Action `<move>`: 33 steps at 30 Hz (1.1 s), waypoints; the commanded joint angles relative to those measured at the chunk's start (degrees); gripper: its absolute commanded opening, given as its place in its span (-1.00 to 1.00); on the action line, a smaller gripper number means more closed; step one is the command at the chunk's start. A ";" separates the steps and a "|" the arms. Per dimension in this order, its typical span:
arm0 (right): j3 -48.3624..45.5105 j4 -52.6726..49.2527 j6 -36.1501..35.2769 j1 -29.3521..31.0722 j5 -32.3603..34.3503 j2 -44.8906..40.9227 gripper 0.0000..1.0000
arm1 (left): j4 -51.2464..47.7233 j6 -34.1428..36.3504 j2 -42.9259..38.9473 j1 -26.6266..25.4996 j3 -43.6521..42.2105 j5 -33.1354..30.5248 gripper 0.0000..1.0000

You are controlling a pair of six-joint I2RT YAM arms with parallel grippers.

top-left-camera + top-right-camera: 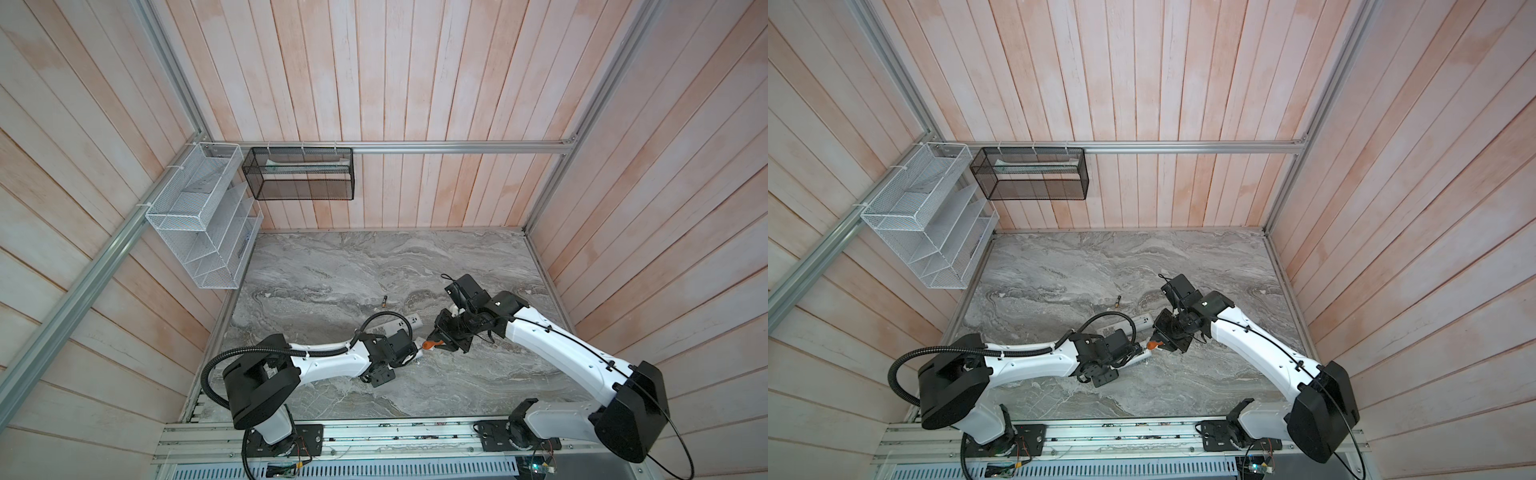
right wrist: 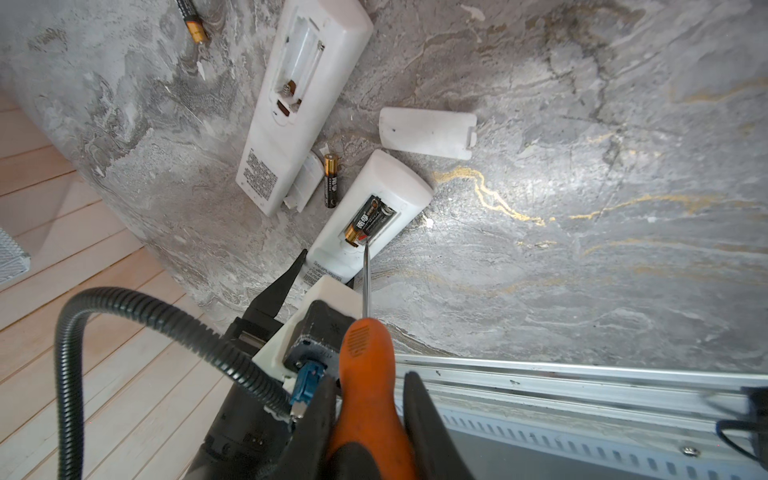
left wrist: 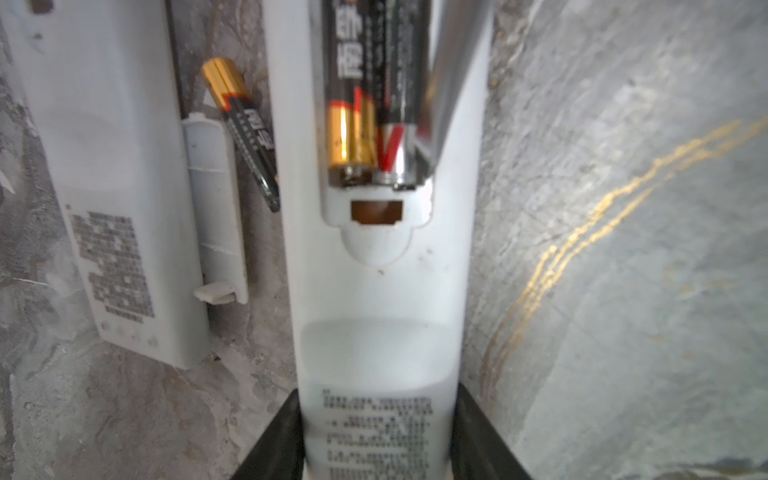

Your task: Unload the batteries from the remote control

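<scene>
My left gripper (image 3: 378, 436) is shut on the end of a white remote control (image 3: 378, 332) lying on the marble with its back open. Two batteries (image 3: 361, 124) sit side by side in its compartment (image 2: 368, 220). My right gripper (image 2: 372, 399) is shut on the orange-handled screwdriver (image 2: 368, 374); the shaft's tip (image 2: 365, 247) rests at the end of the batteries. One loose battery (image 2: 331, 180) lies beside the held remote. Another battery (image 1: 384, 301) lies farther back on the table (image 1: 1118, 301).
A second white remote (image 2: 299, 95) lies alongside with an empty compartment, its cover (image 2: 305, 183) next to it. Another white cover (image 2: 428, 133) lies beyond the held remote. A white wire rack (image 1: 199, 216) and a black mesh basket (image 1: 299, 174) hang on the walls.
</scene>
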 commanded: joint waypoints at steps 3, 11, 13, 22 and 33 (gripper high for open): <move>-1.87 -8.10 2.21 2.21 3.44 1.22 -1.00 | 3.70 0.08 0.53 -1.57 2.53 3.10 -0.85; -0.62 -11.55 2.98 2.25 7.09 -0.28 -1.00 | 2.26 -1.69 2.16 -1.57 3.70 2.53 -0.85; -0.15 -11.83 3.07 2.24 8.00 -0.23 -1.00 | 1.94 -2.17 2.18 -1.57 3.69 2.70 -0.85; 1.62 -12.82 4.04 2.30 12.03 -0.63 -1.00 | 1.08 -3.10 2.07 -1.57 3.37 3.57 -0.85; 2.64 -13.54 3.99 1.76 13.94 -0.95 -1.00 | 1.84 -2.20 2.26 -1.57 2.46 3.68 -0.85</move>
